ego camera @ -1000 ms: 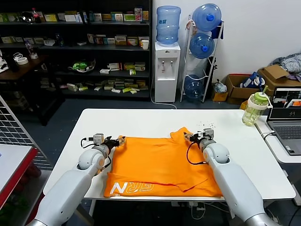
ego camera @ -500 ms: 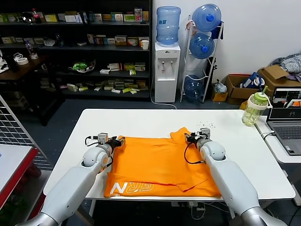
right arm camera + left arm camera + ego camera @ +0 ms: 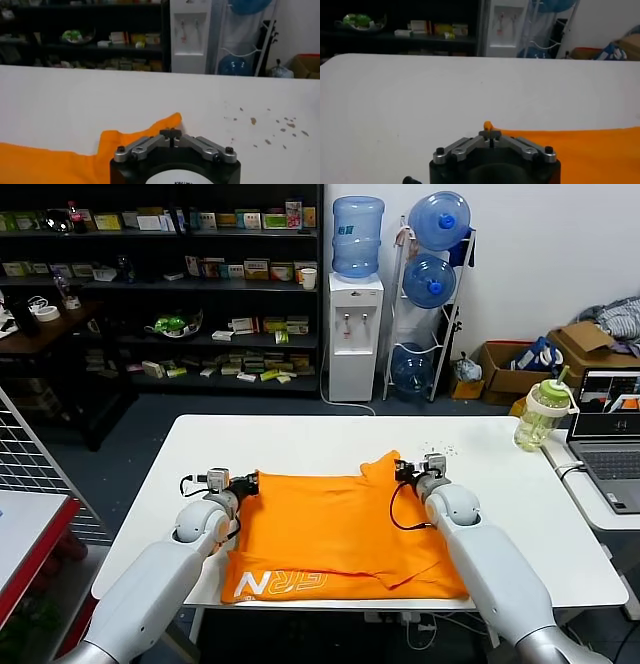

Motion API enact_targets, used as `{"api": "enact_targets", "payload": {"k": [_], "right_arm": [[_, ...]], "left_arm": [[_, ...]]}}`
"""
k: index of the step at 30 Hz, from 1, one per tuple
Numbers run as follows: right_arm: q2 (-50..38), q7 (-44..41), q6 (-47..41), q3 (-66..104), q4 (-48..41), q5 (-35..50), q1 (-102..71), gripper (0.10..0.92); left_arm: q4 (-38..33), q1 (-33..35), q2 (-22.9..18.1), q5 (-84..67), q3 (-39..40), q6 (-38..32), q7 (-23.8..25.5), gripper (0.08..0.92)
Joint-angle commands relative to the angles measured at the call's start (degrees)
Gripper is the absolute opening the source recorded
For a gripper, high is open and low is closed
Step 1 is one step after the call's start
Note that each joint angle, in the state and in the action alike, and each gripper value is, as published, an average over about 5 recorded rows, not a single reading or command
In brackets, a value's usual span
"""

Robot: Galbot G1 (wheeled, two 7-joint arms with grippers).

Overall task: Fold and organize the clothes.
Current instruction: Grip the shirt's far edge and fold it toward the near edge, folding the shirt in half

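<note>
The bright orange T-shirt [image 3: 340,529] lies spread on the white table [image 3: 300,439], with white lettering [image 3: 285,584] at its near left corner. My left gripper [image 3: 247,482] is at the shirt's far left corner, shut on the cloth; a small orange tuft shows at its fingertips in the left wrist view [image 3: 490,134]. My right gripper [image 3: 401,474] is at the far right corner beside the raised sleeve tip [image 3: 388,460], shut on the shirt's edge. In the right wrist view [image 3: 171,134] orange cloth [image 3: 50,162] lies just past the closed tips.
A green-lidded bottle [image 3: 541,414] stands at the white table's far right corner and an open laptop [image 3: 610,424] on a side table at the right. Shelves and a water dispenser [image 3: 356,334] stand behind the table. A red-edged table [image 3: 30,524] is at the left.
Both grippers have stayed at the shirt's far corners and shifted slightly. The near right flap of the shirt has flattened a little.
</note>
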Motion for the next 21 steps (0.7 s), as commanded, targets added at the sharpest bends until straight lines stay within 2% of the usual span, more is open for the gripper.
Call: {"api": "enact_targets", "payload": {"k": [1, 6, 11, 21], "right_arm": [[-3.3, 2.1, 2.2, 1.3, 10.7, 2.4, -4.7, 0.124], [-9.1, 6.2, -2.4, 4.0, 22.0, 7.2, -13.9, 0.124], [-15.1, 8.6, -5.5, 7.0, 32.0, 11.0, -23.1, 0.124], [-18.1, 10.8, -7.8, 12.0, 42.4, 13.1, -33.9, 0.124]], "left_arm": [[-11.8, 4.5, 3.4, -1.2, -1.5, -0.7, -1.7, 0.092], [-22.7, 11.5, 7.9, -4.0, -3.0, 1.3, -4.9, 0.091], [-31.8, 19.1, 10.3, -4.5, -5.8, 2.7, -7.0, 0.091], [-39.6, 27.6, 13.6, -3.8, -7.7, 3.1, -10.0, 0.091]]}}
